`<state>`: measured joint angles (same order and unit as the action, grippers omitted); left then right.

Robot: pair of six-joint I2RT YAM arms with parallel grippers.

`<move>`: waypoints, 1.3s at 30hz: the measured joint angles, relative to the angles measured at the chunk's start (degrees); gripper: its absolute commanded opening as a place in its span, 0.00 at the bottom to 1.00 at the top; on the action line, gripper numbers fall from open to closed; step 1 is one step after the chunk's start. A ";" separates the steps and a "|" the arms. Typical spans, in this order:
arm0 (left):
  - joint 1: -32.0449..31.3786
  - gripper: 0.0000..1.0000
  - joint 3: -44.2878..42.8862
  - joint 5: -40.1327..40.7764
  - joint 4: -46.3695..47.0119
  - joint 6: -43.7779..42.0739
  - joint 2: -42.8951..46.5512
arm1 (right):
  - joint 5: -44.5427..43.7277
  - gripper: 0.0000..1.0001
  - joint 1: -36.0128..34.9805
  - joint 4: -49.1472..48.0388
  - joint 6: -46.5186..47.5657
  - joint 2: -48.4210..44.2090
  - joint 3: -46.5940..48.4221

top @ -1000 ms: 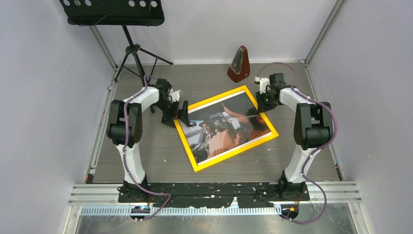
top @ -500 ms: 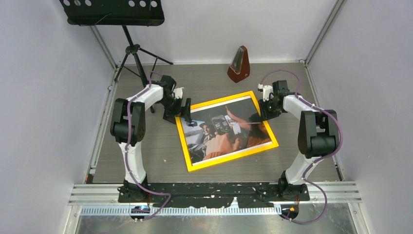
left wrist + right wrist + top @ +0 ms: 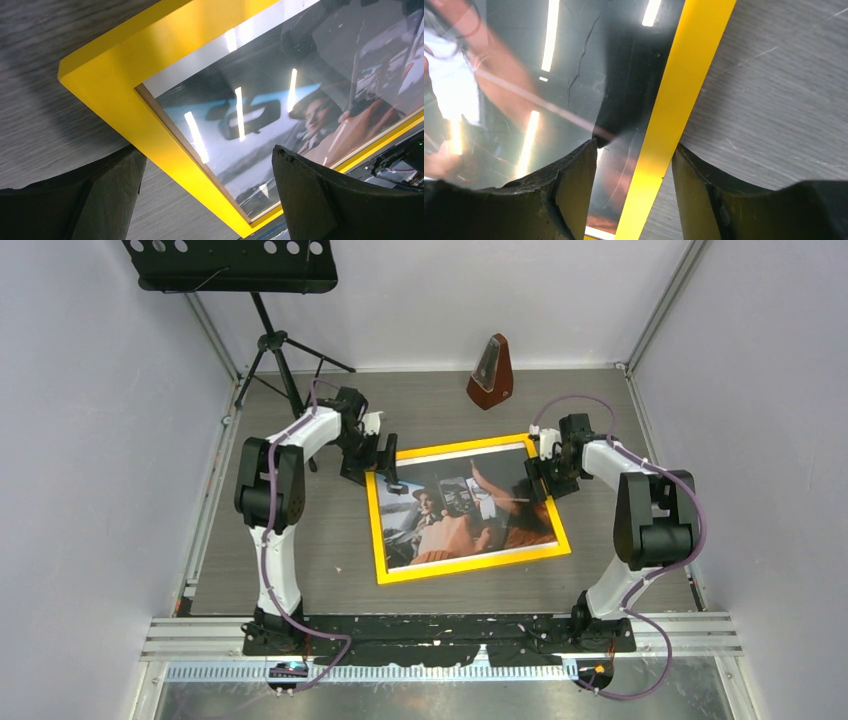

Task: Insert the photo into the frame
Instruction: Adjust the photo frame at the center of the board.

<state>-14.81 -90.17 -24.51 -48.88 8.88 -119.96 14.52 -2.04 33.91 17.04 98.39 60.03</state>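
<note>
The frame (image 3: pixel 470 562), thin yellow strips, lies flat on the grey table with the photo (image 3: pixel 465 505) inside it. My left gripper (image 3: pixel 378 462) is open at the frame's far left corner. In the left wrist view its jaws (image 3: pixel 206 155) straddle the left yellow strip (image 3: pixel 145 105), one finger over the table, the other over the glossy photo (image 3: pixel 280 100). My right gripper (image 3: pixel 545 475) is open at the right strip. In the right wrist view it (image 3: pixel 634 147) straddles the yellow strip (image 3: pixel 689 65), one finger over the photo (image 3: pixel 574 60), the other on the outer side.
A brown metronome (image 3: pixel 491 371) stands at the back, beyond the frame. A black music stand (image 3: pixel 275 350) stands at the back left, close behind my left arm. Grey walls close in on both sides.
The frame with the photo has turned from tilted to nearly square with the table edge. Both grippers moved with it, the left toward the far corner, the right toward the near end along the right strip.
</note>
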 measured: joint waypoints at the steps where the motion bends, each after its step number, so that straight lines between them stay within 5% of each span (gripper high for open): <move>1: -0.04 1.00 -0.37 0.02 0.00 0.02 -0.22 | 0.02 0.63 0.00 0.39 0.00 -0.26 -0.17; 19: -0.24 1.00 -12.83 1.86 0.28 0.20 -7.15 | 4.04 0.70 -0.04 5.25 -1.05 -2.93 -1.97; 39: 0.13 0.99 -6.29 5.31 3.67 0.11 -2.14 | 3.67 0.81 0.83 4.22 -1.55 -2.91 0.83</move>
<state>-14.68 -96.47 -19.20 -45.21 8.99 -122.10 18.20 -1.21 38.13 15.49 95.48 60.86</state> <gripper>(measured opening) 0.995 0.785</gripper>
